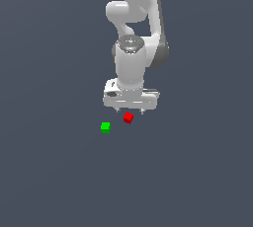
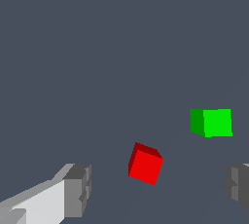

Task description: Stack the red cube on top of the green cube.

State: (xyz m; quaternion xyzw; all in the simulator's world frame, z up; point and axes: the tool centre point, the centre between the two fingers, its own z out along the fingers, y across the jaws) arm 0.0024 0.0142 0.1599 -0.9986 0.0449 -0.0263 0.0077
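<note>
1. The white arm [image 1: 132, 48] reaches down from the top of the exterior view, and its claw [image 1: 130, 110] points down at the dark grey surface [image 1: 197, 171].
2. The claw is spread wide. In the wrist view one grey finger [image 2: 78, 190] shows on one side and the other finger [image 2: 238, 186] on the far side, with a big gap between them.
3. The claw holds nothing.
4. The red cube [image 1: 128, 118] sits on the surface just under the claw. In the wrist view the red cube [image 2: 145, 163] lies in the gap between the two fingers, closer to one of them, and touches neither.
5. The red cube is turned at a slant, so its sides do not line up with the green cube's sides.
6. The green cube [image 1: 105, 127] sits on the surface near the red cube, toward the exterior view's left and a little closer to the camera. The two cubes do not touch.
7. In the wrist view the green cube [image 2: 212, 122] sits off to one side, out past the line between the fingers.
8. No other things show on the surface around the cubes, and nothing lies between the claw and the red cube.
9. The red cube is not on top of the green cube.
</note>
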